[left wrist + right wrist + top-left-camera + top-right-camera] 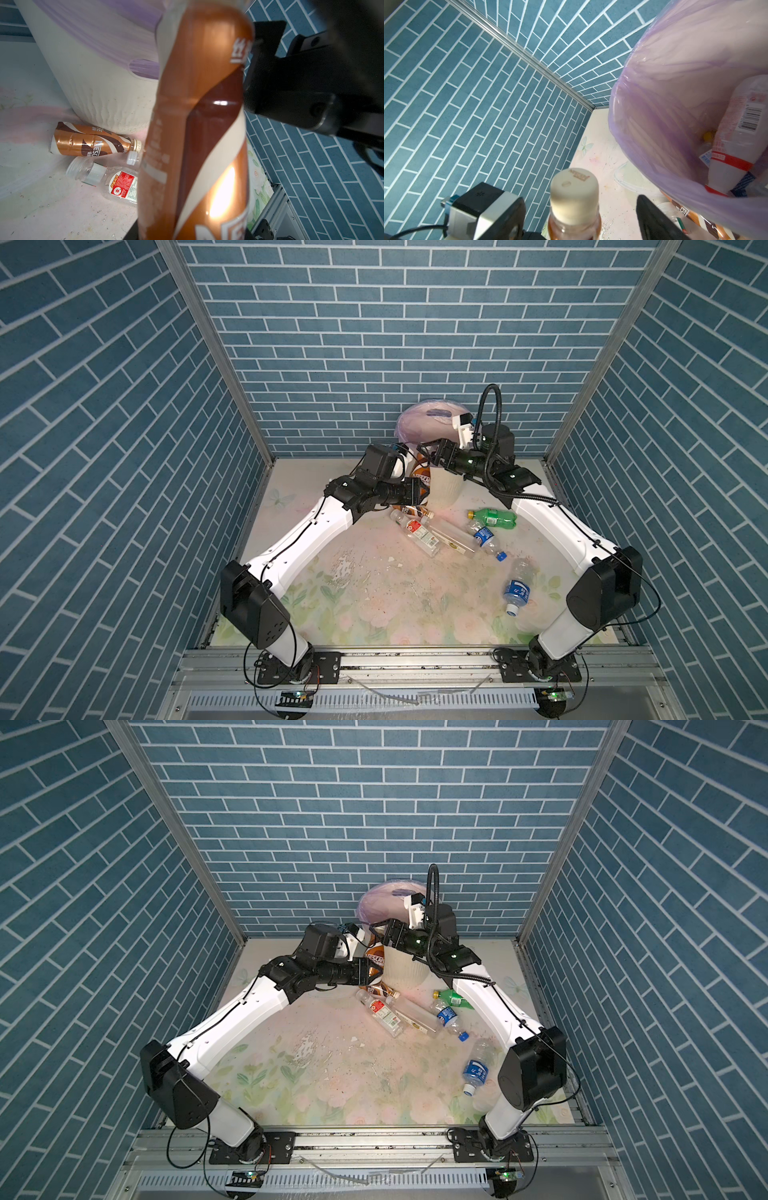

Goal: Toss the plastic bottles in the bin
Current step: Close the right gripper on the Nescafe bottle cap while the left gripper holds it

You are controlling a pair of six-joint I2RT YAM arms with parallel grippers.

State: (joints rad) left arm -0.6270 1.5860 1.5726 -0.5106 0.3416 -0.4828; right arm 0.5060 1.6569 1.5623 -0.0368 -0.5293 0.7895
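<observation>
Brown plastic coffee bottle (pixel 197 124), upright in my left gripper (pixel 419 491) pinch — cap (pixel 574 193) between my right gripper (pixel 424 451) spread jaws.

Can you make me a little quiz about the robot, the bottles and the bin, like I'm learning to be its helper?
1. True or false: the green bottle lies on the table, outside the bin.
2. What is the left gripper holding? A: the upright brown bottle. B: a paper cup. C: nothing.
3. What colour is the bag liner in the bin?
Key: 1 true; 2 A; 3 lilac.
</observation>
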